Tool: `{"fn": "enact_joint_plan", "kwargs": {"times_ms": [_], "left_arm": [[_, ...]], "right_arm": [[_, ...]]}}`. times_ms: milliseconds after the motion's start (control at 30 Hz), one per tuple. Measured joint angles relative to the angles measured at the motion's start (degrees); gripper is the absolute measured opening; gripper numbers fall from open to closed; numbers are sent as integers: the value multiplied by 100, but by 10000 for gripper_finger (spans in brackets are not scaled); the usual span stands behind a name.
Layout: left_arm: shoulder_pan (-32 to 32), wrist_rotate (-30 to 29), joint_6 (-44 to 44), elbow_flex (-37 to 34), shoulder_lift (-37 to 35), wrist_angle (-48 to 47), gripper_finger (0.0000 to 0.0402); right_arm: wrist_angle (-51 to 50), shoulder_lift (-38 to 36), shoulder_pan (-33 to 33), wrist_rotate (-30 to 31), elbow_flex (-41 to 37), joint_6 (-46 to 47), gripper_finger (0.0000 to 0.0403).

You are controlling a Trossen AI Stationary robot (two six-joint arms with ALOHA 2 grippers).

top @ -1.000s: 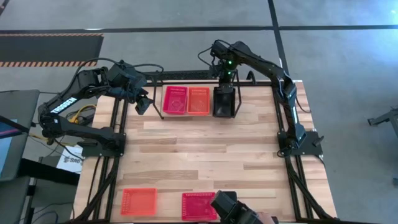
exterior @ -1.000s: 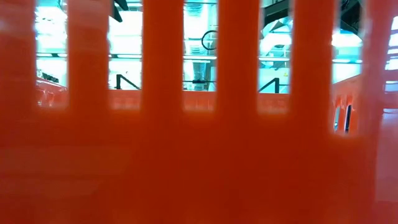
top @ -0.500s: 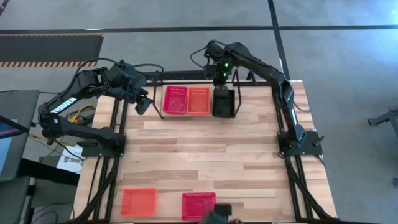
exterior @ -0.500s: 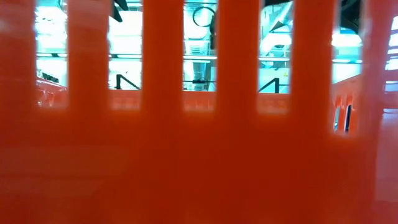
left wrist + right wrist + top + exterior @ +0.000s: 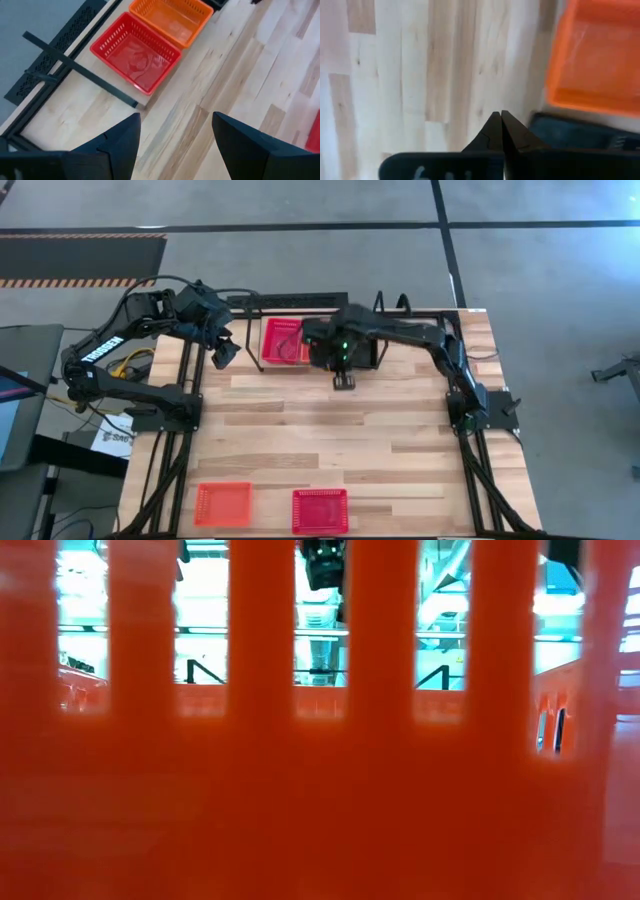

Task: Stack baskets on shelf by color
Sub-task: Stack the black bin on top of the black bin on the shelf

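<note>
A red basket (image 5: 281,340) and an orange basket (image 5: 170,17) stand side by side on the shelf (image 5: 75,67) at the table's far edge. A black basket (image 5: 570,134) sits beside the orange one. My right gripper (image 5: 343,380) is shut and empty, pointing down above the bare table just in front of the shelf. Off the shelf's left end, my left gripper (image 5: 175,135) hovers open with nothing between its fingers. Near the front edge lie an orange-red basket (image 5: 222,503) and a red basket (image 5: 320,510).
An orange basket wall (image 5: 320,790) stands right before the low camera and blocks most of that view. The wide middle of the wooden table (image 5: 330,440) is bare. My right arm (image 5: 400,335) reaches across the shelf's right part.
My right gripper has left the black basket on the shelf and swung toward the table's left and near side, ending over the bare wood in front of the shelf. The black basket stays on the shelf. A dark shape at the near edge has gone out of view.
</note>
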Motion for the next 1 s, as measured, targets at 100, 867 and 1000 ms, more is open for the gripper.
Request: {"fn": "enact_joint_plan", "kwargs": {"times_ms": [100,867,1000], "left_arm": [[0,-1,69,-1,0,-85,234],[0,2,554,-1,0,-210,234],[0,2,525,-1,0,-194,234]], "right_arm": [[-13,6,196,32,-251,622,1],[1583,-777,-304,494,-2896,1051,0],[1707,-1085,-523,492,-3011,946,0]]}}
